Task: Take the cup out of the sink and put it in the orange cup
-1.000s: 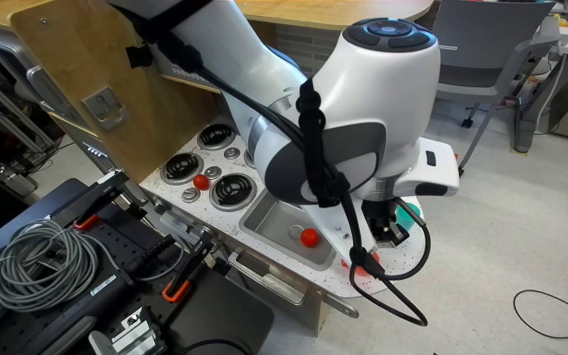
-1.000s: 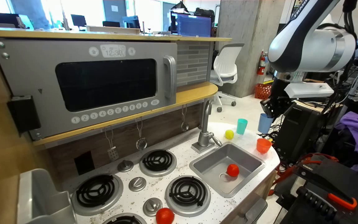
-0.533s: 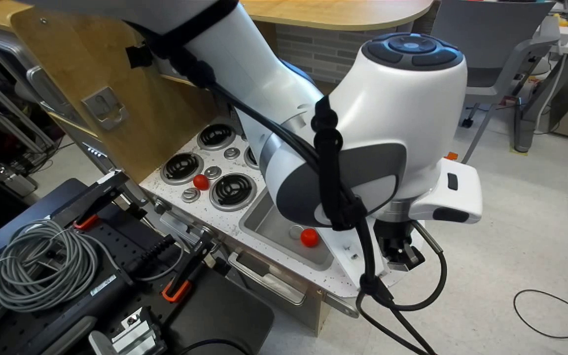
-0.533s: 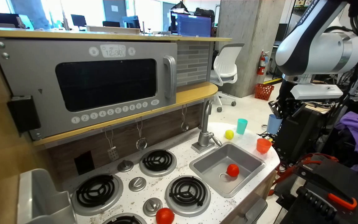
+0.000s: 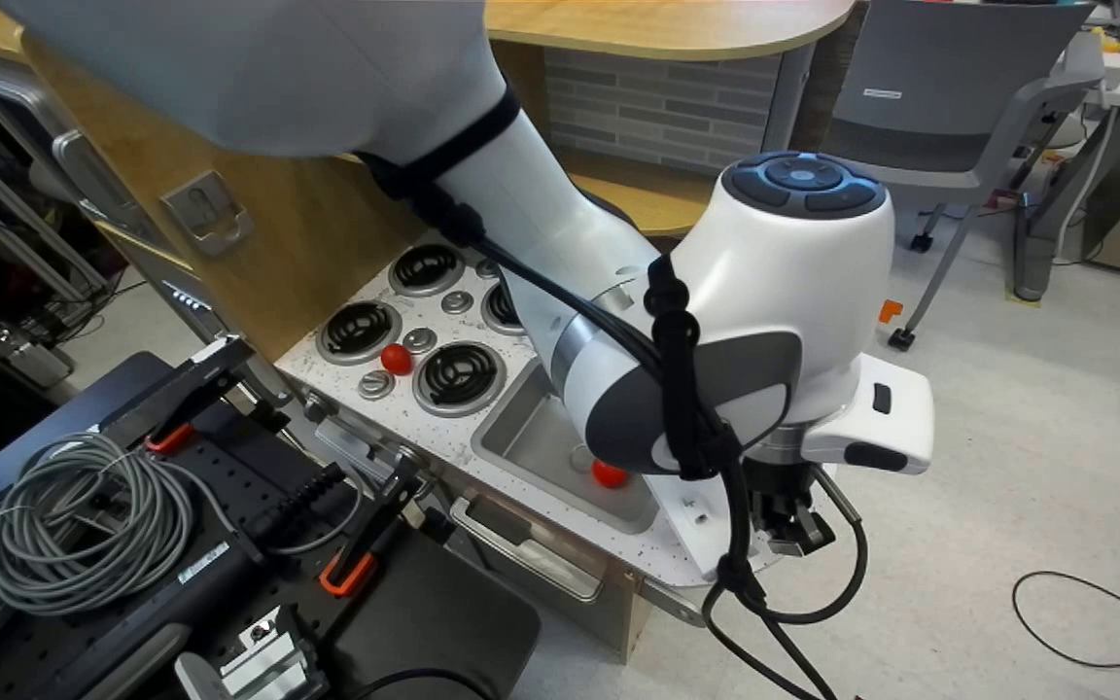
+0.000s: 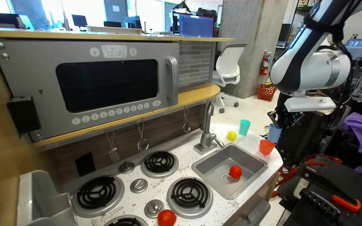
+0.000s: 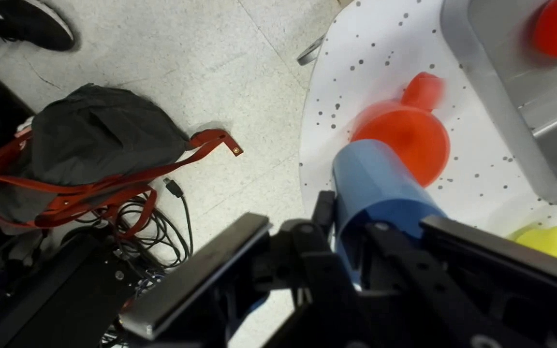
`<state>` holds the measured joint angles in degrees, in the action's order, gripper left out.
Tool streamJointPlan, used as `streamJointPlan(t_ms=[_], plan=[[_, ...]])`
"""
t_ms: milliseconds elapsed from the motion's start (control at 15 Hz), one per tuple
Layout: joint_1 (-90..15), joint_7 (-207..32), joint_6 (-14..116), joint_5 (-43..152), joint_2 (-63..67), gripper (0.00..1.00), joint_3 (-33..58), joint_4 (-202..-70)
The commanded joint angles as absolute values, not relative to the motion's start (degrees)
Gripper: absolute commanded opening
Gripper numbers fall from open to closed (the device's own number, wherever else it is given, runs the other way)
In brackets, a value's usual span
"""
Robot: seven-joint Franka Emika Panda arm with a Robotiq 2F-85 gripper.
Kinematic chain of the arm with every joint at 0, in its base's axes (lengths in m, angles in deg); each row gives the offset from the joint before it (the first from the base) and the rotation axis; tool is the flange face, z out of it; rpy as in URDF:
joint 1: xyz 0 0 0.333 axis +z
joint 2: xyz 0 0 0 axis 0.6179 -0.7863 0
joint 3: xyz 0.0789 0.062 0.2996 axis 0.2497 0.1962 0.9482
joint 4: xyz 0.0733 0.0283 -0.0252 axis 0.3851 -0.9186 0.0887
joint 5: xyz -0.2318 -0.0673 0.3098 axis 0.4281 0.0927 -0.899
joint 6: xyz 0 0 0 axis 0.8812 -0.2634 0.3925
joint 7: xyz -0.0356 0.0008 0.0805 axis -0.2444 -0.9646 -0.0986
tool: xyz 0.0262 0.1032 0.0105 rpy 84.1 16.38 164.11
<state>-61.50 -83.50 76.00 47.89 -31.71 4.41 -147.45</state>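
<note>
Offset decides the coming move: the blue cup (image 6: 274, 134), which I take for the cup the task means, hangs higher than the orange cup (image 7: 410, 140) and seems a little to that cup's side away from the sink (image 7: 505, 116). The pincer (image 7: 353, 215) is clamped on the blue cup's wall, one finger inside the mouth, one outside. The blue cup's long axis looks close to upright, base down, so the likely need is to slide over the orange cup's middle, then lower. Overlap hides whether the two touch.

The orange cup is wide, low, smooth plastic with a blurred tab, probably a handle, at its rim; the blue cup is narrower, faintly tapered, and should nest. Around the orange cup the surface (image 7: 380, 43) is white with dark specks. Near it are a teal cup (image 6: 244, 127), upright, and a yellow toy (image 6: 232, 135); on its sink side a glossy, round red toy (image 6: 235, 171) rests in the grey sink.
</note>
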Motion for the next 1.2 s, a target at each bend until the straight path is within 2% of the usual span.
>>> streamJointPlan(t_ms=[0, 533, 600, 733, 1133], plan=[[-58.5, -86.0, 75.8, 48.3, -35.0, 0.02, 2.7, -143.8], [-56.8, -86.9, 74.7, 48.5, -35.8, 0.02, 1.3, -142.6], [-56.6, -87.2, 74.2, 48.6, -35.6, 0.33, 1.0, -142.8], [-56.4, -87.5, 73.9, 48.7, -35.1, 0.41, 0.7, -143.6], [-56.3, -85.7, 73.9, 48.5, -31.2, 0.85, 2.1, -147.7]])
